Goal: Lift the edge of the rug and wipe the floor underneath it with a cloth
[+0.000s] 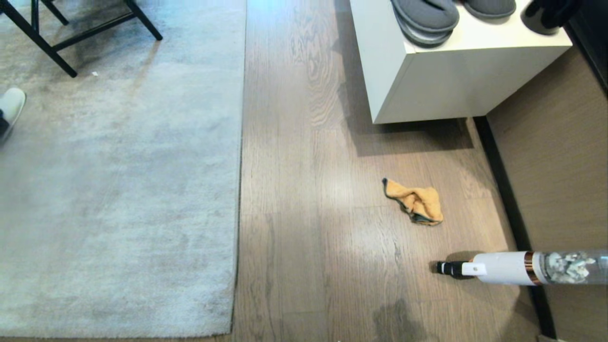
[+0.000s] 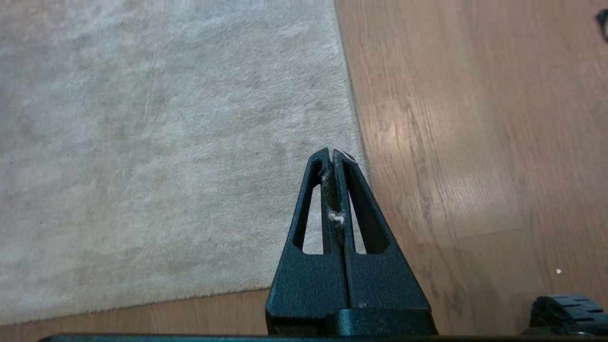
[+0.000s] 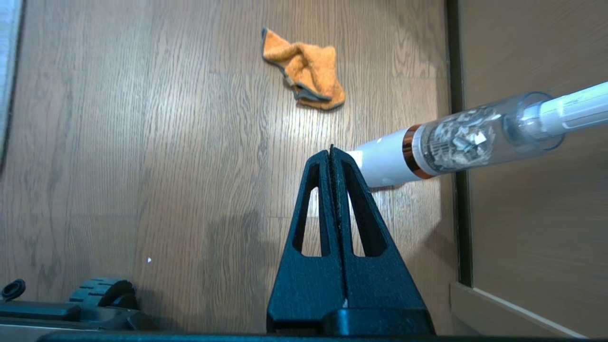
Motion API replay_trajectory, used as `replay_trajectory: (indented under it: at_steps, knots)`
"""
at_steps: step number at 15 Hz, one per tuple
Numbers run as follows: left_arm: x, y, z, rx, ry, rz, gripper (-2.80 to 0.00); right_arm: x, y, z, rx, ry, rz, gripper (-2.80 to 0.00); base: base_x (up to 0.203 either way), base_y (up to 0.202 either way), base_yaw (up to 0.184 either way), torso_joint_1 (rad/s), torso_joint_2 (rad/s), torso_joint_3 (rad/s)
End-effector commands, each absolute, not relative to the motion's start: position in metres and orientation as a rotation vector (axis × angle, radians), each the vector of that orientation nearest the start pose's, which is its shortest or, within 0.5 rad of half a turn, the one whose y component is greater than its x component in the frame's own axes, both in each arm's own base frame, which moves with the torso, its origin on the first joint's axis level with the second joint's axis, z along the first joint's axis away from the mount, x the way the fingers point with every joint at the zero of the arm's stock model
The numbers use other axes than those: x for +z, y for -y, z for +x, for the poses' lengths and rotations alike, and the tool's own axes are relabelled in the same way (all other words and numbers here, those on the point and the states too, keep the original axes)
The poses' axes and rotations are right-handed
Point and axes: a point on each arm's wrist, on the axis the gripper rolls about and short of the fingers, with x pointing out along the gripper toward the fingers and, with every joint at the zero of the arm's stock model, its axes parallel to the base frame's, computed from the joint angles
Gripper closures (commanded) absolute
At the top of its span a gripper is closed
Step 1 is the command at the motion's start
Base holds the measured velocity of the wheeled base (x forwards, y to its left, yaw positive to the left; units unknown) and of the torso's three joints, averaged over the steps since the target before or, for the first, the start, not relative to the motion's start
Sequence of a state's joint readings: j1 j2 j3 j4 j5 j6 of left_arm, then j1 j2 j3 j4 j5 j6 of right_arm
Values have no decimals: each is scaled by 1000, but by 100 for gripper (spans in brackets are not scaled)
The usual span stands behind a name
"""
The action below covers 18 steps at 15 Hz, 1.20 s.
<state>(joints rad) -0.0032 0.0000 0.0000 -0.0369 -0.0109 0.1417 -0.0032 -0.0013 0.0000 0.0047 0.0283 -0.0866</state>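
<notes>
Right now you are holding both arms parked with the left claw (image 2: pixel 334 153) and right claw (image 3: pixel 331 150) clenched on nothing, since the crumpled orange fuzzy cloth (image 1: pixel 415 201) is lying on the brown wood-grain floor (image 1: pixel 304 199), apart from the flat pale grey rug (image 1: pixel 118 190).

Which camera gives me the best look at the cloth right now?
The right wrist view: the cloth lies crumpled on the floor, large and unobstructed, ahead of the shut right gripper. The head view shows it whole but smaller. The left wrist view shows none of it.
</notes>
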Motion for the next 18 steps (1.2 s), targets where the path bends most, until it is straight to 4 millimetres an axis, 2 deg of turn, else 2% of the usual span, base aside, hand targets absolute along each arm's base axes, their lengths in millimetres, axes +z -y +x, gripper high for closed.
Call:
replay_trajectory:
  at_steps: [1,18]
  knots:
    - [79,0,-23,-13,38,143,0,75,-1,-23,26,-3,-87,0,0,0,0,4,6,204]
    - [79,0,-23,-13,38,140,0,75,-1,-23,26,-3,-87,0,0,0,0,3,1,200]
